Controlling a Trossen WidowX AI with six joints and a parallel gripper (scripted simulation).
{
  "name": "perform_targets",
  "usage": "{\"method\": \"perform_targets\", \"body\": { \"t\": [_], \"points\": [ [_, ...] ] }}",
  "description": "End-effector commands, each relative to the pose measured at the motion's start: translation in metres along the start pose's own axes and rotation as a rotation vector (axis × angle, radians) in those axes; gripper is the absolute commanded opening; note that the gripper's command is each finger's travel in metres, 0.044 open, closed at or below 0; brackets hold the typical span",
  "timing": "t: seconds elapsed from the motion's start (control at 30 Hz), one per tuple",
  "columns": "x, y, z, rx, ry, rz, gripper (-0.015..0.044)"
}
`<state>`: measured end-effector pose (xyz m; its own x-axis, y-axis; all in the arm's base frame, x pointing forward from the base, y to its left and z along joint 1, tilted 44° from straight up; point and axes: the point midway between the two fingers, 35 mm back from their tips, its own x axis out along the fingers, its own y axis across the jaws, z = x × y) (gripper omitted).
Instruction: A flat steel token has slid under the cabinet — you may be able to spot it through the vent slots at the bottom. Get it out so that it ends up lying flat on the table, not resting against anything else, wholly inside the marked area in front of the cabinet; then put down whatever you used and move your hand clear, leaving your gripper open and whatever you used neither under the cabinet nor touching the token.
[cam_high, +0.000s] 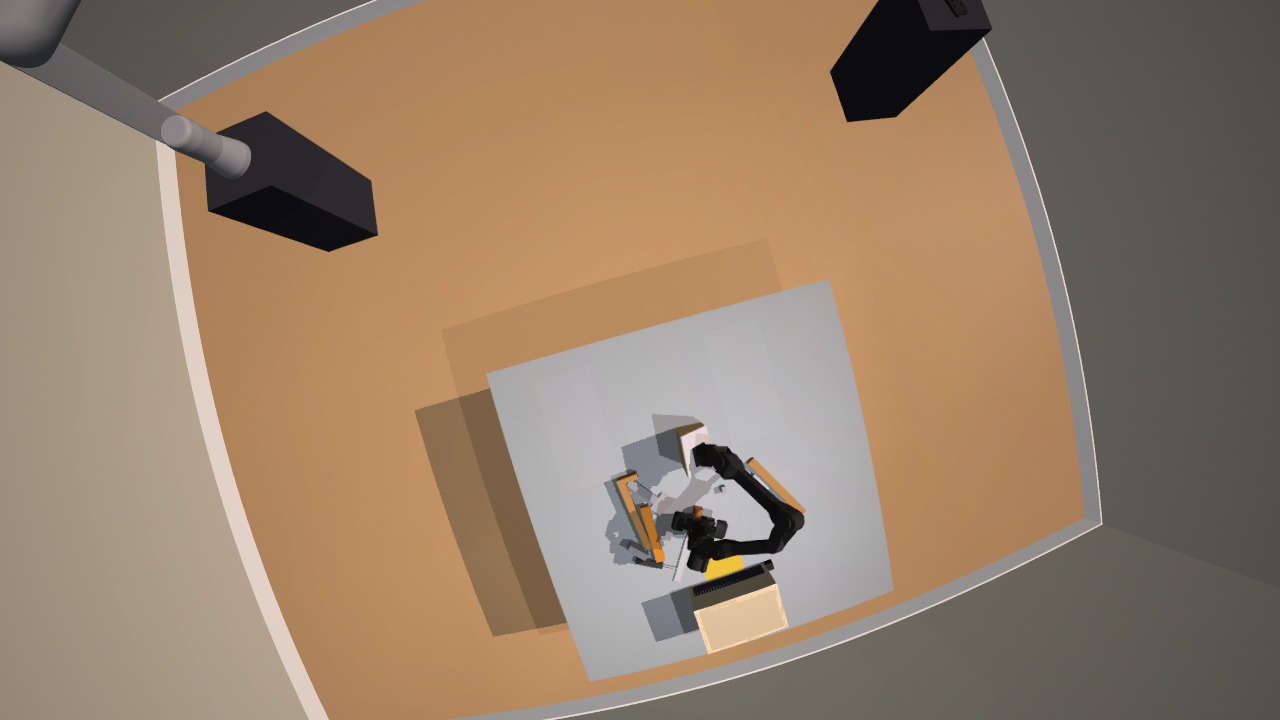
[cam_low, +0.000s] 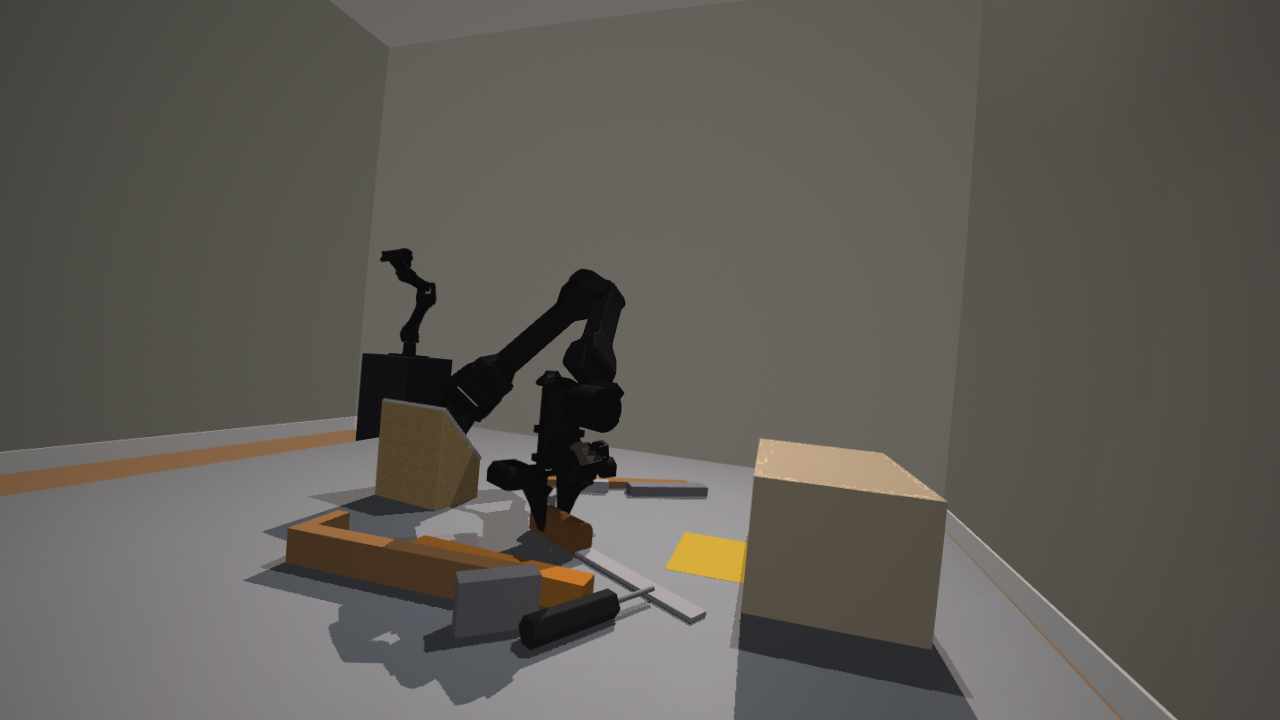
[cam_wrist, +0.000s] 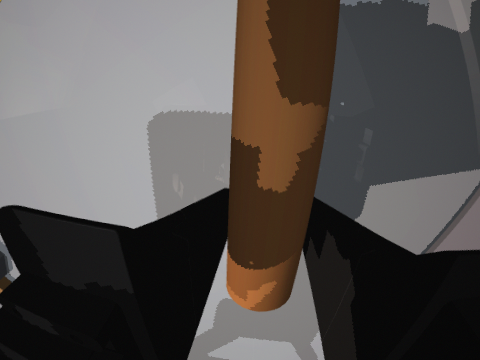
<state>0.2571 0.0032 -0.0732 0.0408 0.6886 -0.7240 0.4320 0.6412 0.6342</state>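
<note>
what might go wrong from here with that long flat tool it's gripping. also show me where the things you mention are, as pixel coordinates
The tool's pale blade (cam_high: 681, 557) (cam_low: 642, 583) could catch the thin shaft of the black-handled tool (cam_low: 571, 617) lying near its tip. The pincer (cam_high: 697, 522) (cam_low: 554, 523) grips a rounded orange handle (cam_low: 562, 530) (cam_wrist: 280, 150), which might twist under a sideways load.

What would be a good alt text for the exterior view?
A black robot arm's gripper grips the orange-brown handle of a flat, pale strip. Beyond the strip lies a yellow patch beside a tan cabinet.
</note>
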Motion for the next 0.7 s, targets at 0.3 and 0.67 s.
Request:
{"method": "perform_targets", "body": {
  "t": [0.3, 0.67],
  "points": [
    [-0.001, -0.015, 0.008, -0.001, -0.005, -0.008, 0.0],
    [-0.002, -0.026, 0.013, -0.001, -0.006, -0.008, 0.0]
  ]
}}
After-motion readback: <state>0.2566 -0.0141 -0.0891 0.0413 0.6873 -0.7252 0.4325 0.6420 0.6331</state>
